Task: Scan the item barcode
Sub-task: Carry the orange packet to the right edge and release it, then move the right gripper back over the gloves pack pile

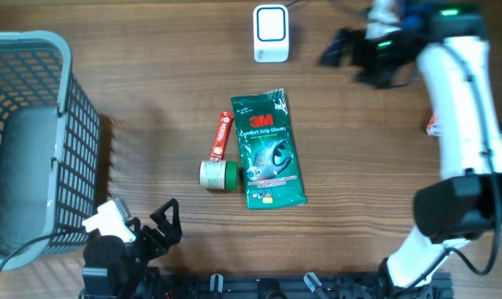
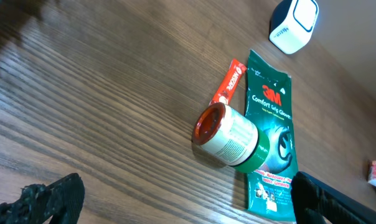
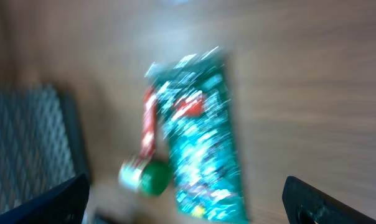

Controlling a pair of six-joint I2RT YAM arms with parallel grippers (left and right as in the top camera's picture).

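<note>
Left claw (image 1: 139, 224): fingers spread wide, empty, at the near table edge.
Right claw (image 1: 338, 48): fingers apart, empty, near the scanner (image 1: 271, 34).
Glove packet (image 1: 270, 149): flat mid-table, with the red tube (image 1: 223, 135) and jar (image 1: 219, 174) just beside it.

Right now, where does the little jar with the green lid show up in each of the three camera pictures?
Overhead: jar lying near the middle, left of the lower end of the glove packet.
Left wrist: jar at the centre, glove packet to its right.
Right wrist: blurred jar at lower left, glove packet to its right.
Shared landmark: the green glove packet.
</note>
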